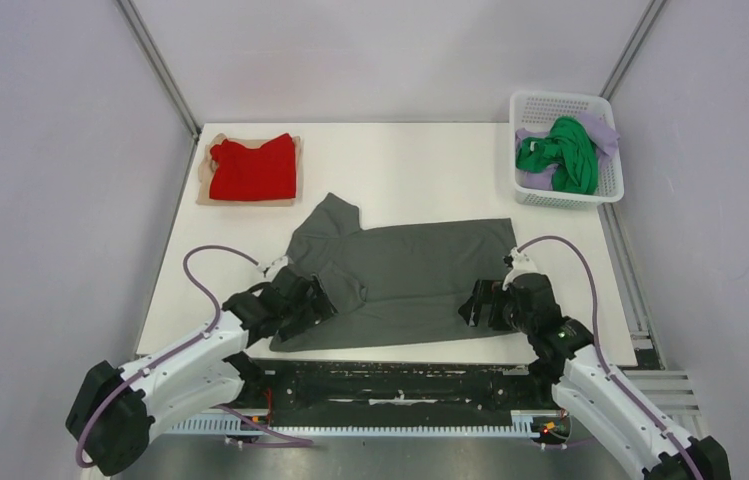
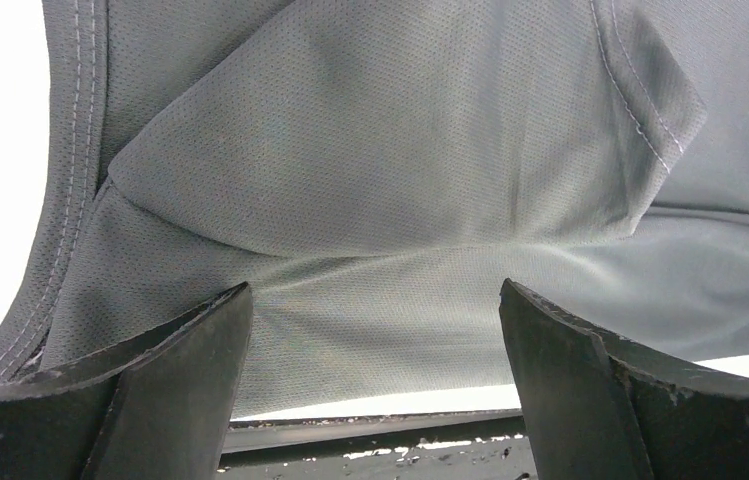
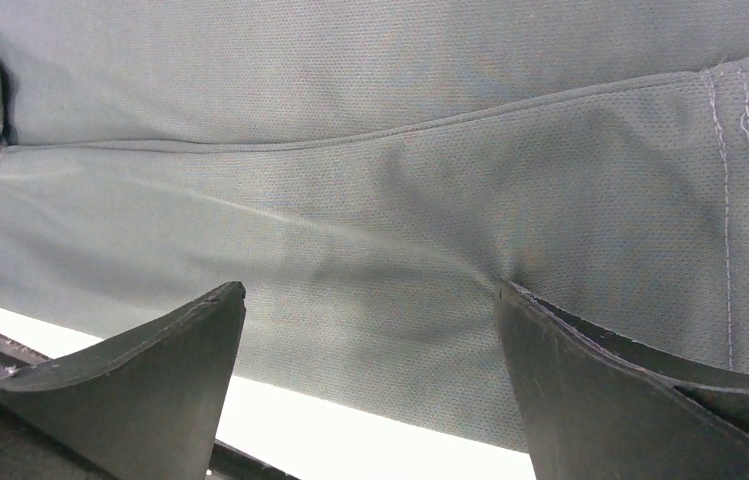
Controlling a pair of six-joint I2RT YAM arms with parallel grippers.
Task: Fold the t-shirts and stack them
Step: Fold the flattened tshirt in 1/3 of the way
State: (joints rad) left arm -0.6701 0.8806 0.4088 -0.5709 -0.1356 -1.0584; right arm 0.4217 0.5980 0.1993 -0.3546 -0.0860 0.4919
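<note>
dark grey t-shirt (image 1: 400, 280) lies spread sideways across the lower middle of the top view, on the white table (image 1: 420, 160). its collar and sleeves are toward the left of the frame and its hem toward the right. one sleeve is already turned in over the body, as the left wrist view shows at centre.

left gripper (image 1: 315, 300) hovers over the sleeve end of the near edge and right gripper (image 1: 470, 305) over the hem end. in both wrist views the jaws stand wide apart with nothing between them. the right one's fingertips (image 3: 510, 300) appear to dimple the fabric, though contact cannot be confirmed.

red t-shirt (image 1: 253, 170) rests folded at the upper left, on a tan layer (image 1: 206, 192) that is too small to identify. green t-shirt (image 1: 560, 150) and lavender t-shirt (image 1: 605, 130) lie crumpled in the white mesh basket (image 1: 565, 100) at the upper right.

step in hand, as judged: the lengthwise fold of the grey shirt, with one garment finished and two waiting, so roughly the first half of the task.

the next move likely calls for both grippers to close on the near edge together, each taking the full thickness of cloth. they would then lift and carry that edge toward the far edge in step. uneven timing could skew the fold or pull the tucked sleeve loose.
</note>
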